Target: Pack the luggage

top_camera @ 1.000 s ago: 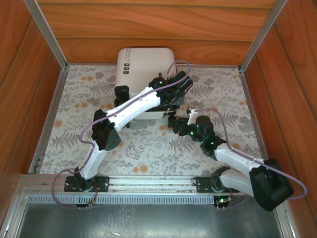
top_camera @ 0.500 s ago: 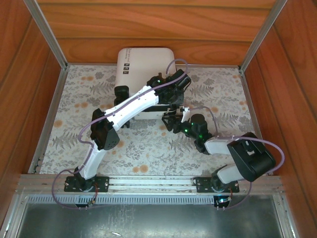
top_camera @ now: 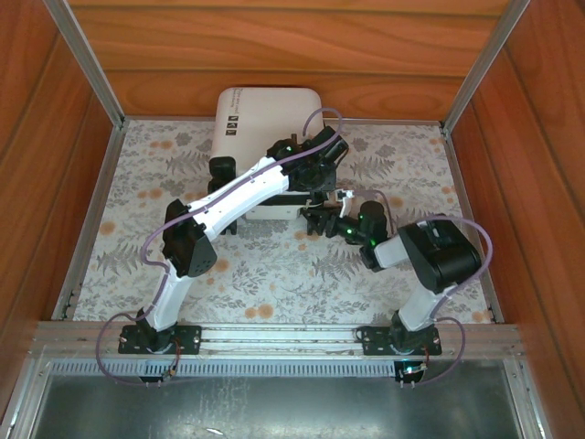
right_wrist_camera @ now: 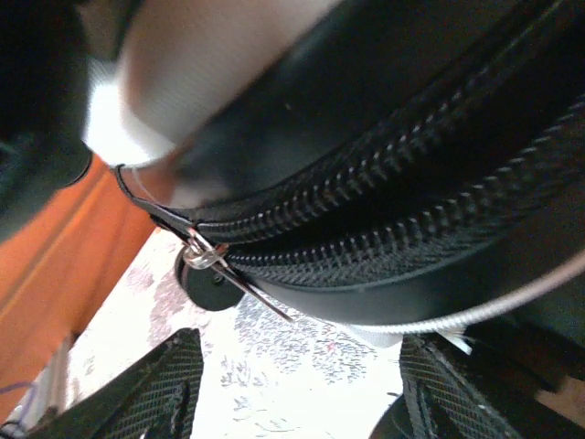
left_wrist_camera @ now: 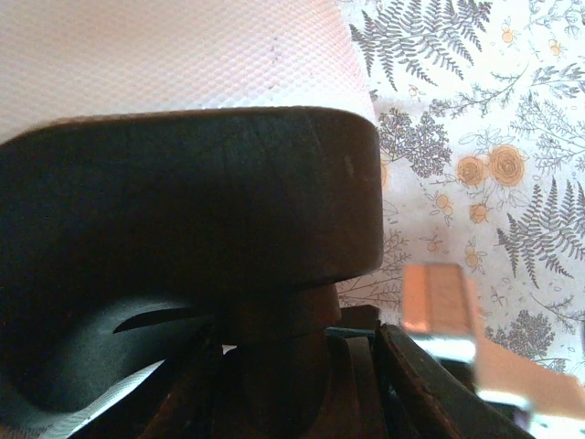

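The right gripper (right_wrist_camera: pixel 297 370) has its fingers (right_wrist_camera: pixel 178 384) spread, with nothing between them. The metal zipper pull (right_wrist_camera: pixel 218 261) dangles just beyond, toward 10 o'clock from the gap, where the black zipper (right_wrist_camera: pixel 384 201) teeth meet. To do this well, I judge it should ease toward the tab until a pad sits on each side. It should pinch close to the slider rather than at the thin tip, then draw along the track, not away from it. The left gripper (left_wrist_camera: pixel 292 366) sits against the dark edge of the luggage (top_camera: pixel 265 114) with something dark between its fingers. Whether it clamps I cannot tell; it looks placed to steady the case. The luggage lies at 12 o'clock on the floral cloth (top_camera: pixel 274 274), close to the wooden back wall (top_camera: pixel 292 55). Wood panels and aluminium posts (top_camera: pixel 87 64) close in both sides.
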